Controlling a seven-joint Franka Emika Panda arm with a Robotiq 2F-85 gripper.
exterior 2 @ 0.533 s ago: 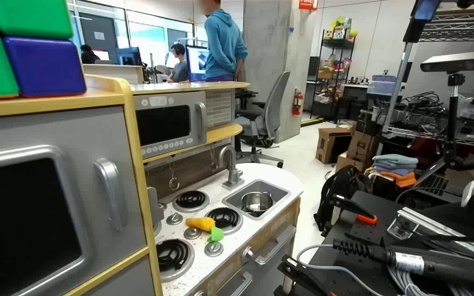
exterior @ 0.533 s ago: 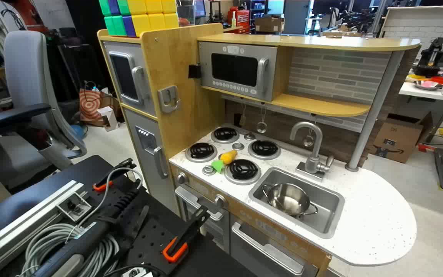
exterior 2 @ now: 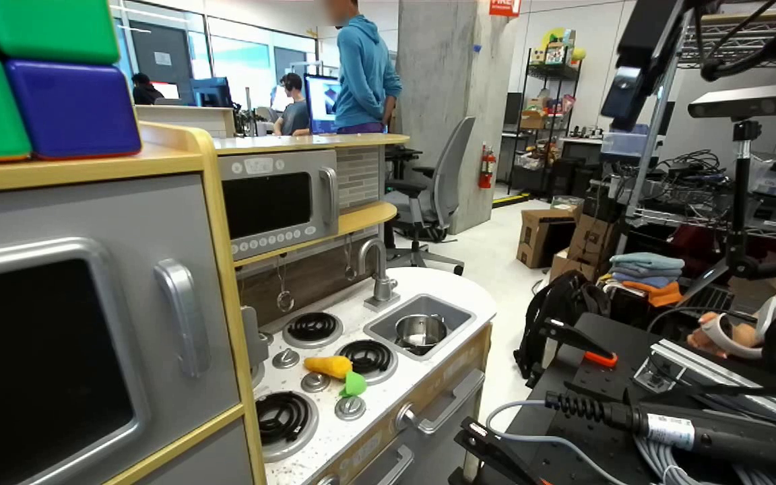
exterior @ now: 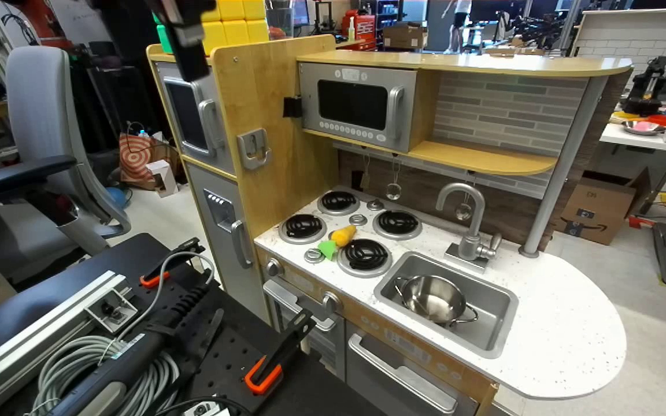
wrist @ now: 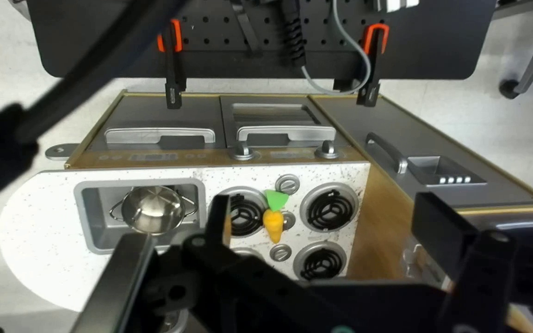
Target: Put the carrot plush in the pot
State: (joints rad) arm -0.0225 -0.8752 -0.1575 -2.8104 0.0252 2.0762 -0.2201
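The carrot plush, with an orange-yellow body and green leafy end, lies on the play stove top among the burners and knobs. It shows in both exterior views [exterior: 343,236] [exterior 2: 329,366] and in the wrist view [wrist: 273,223]. The shiny silver pot [exterior: 434,297] [exterior 2: 422,330] [wrist: 153,210] stands in the sink basin [exterior: 486,323], its open top up. My gripper [wrist: 326,212] is open and empty, high above the stove. The plush shows between the fingers in the wrist view, well below them. Part of the gripper [exterior: 188,46] shows at the top left in an exterior view.
The faucet [exterior: 472,222] rises behind the sink. The microwave [exterior: 359,104] and shelf [exterior: 483,156] overhang the back of the counter. A tall wooden side panel [exterior: 278,115] bounds the stove. Coloured blocks [exterior: 235,29] sit on top. A black table [exterior: 240,346] with clamps and cables stands in front.
My gripper has come into view at the top left in an exterior view. In the other view the arm at the top right has moved left and down. The plush and pot have not moved.
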